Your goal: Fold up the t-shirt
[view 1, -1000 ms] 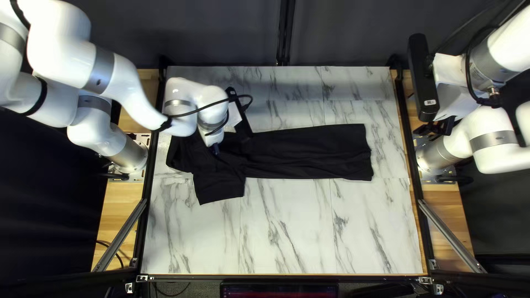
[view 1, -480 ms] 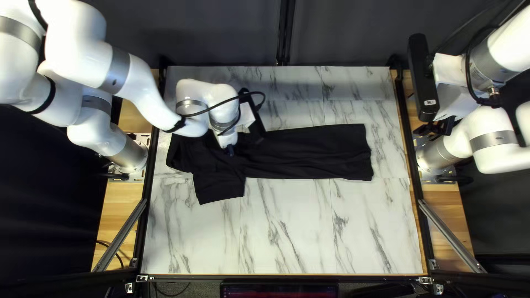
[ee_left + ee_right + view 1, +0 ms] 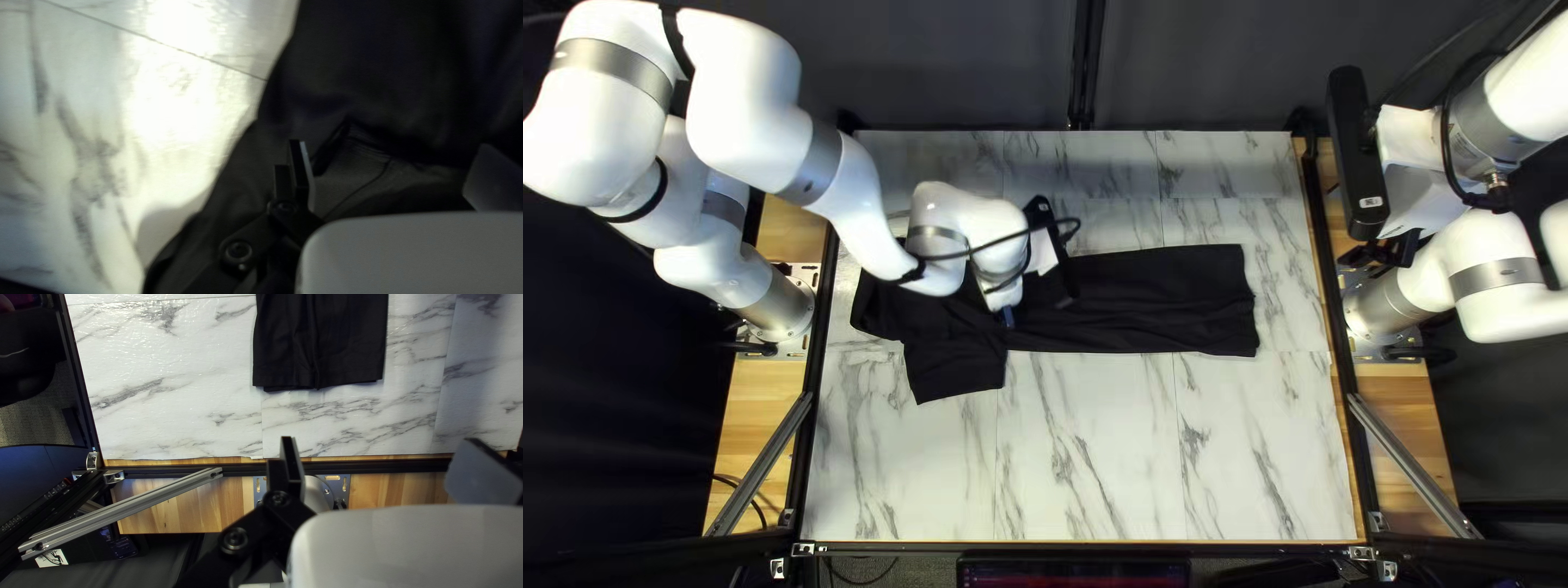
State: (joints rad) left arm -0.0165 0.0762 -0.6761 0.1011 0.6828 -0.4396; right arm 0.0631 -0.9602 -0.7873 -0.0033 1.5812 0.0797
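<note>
Shifting rightward and nearer: left gripper (image 3: 389, 158), fingers apart above black t-shirt (image 3: 1165, 299); garment unmoved, long strip across the tabletop (image 3: 1089, 468) middle; right gripper (image 3: 381, 449), fingers spread, right side; next fold probably being lined up.

Black t-shirt (image 3: 1165, 294), white tabletop (image 3: 1100, 457) (marbled with grey veins), honey-toned wood (image 3: 754, 436), seemingly charcoal curtain (image 3: 958, 65)

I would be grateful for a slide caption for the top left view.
Left arm over a partly folded black T-shirt on a marbled table, right arm off to the side.
</note>
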